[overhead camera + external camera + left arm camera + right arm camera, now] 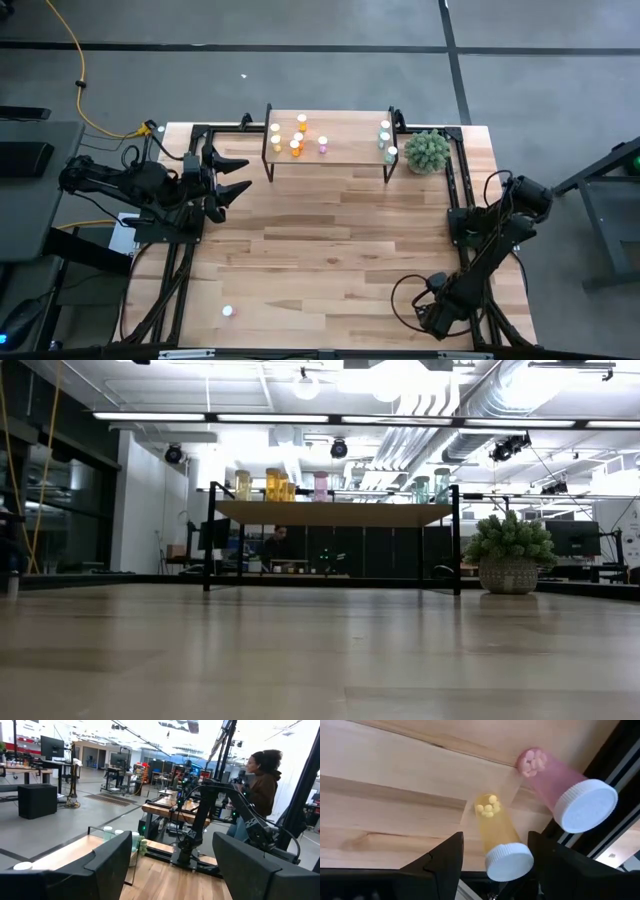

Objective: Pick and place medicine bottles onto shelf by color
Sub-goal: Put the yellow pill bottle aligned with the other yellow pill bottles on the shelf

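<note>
The right gripper (492, 857) is low over the near right corner of the worktop (330, 230), jaws apart and holding nothing, with a yellow bottle (497, 832) between them. A pink bottle (560, 785) is right beside it. Both look like thin, smooth plastic with a few loose pills inside, so they are probably light, slippery and easy to tip. The round middle of the yellow body seems the best place to squeeze, gently, below the white cap (509, 861). The left gripper (232, 174) waits at the far left with jaws wide and empty. The shelf (330, 150) at the far side already has several bottles.
</note>
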`<action>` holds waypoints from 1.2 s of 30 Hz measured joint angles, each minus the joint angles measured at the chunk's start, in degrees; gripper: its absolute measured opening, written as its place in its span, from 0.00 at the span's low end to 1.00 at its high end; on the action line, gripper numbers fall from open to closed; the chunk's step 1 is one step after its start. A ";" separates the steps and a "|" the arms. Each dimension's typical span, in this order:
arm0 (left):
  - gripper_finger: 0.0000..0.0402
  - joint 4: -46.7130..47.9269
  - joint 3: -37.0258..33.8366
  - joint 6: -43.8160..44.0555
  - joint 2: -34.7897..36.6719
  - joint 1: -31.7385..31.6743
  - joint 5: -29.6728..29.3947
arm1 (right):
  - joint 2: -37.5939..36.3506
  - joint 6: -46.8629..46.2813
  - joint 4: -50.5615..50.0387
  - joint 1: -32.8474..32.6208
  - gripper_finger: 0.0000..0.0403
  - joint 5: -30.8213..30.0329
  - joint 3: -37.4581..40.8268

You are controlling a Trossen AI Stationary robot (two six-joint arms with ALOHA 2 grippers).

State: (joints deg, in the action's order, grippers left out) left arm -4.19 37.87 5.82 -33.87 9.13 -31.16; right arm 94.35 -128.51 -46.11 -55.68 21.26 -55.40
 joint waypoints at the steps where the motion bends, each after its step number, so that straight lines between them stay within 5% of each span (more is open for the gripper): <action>1: 0.67 -0.02 0.00 -0.02 0.00 0.00 0.00 | 0.00 0.00 -0.18 0.00 0.52 -0.02 0.00; 9: 0.67 0.00 0.00 2.23 0.00 0.00 0.02 | 0.00 0.00 -1.42 0.00 0.50 -0.02 0.00; 20: 0.67 0.02 0.00 2.08 0.00 0.00 0.02 | 0.00 1.47 1.18 0.00 0.30 1.23 0.00; 27: 0.67 0.05 0.02 1.93 -0.41 0.00 -0.92 | -2.05 3.02 3.16 0.02 0.25 0.85 -0.02; 32: 0.67 0.07 0.04 1.02 -1.04 0.00 -1.03 | -7.79 4.08 6.46 0.05 0.25 -7.44 -0.02; 36: 0.67 0.07 0.04 3.62 -1.79 0.00 -1.00 | -14.05 10.52 13.36 2.08 0.25 -22.76 -0.02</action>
State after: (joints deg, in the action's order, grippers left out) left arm -4.12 37.91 9.44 -35.66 9.13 -32.15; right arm 80.29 -117.99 -32.75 -53.60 -1.50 -55.42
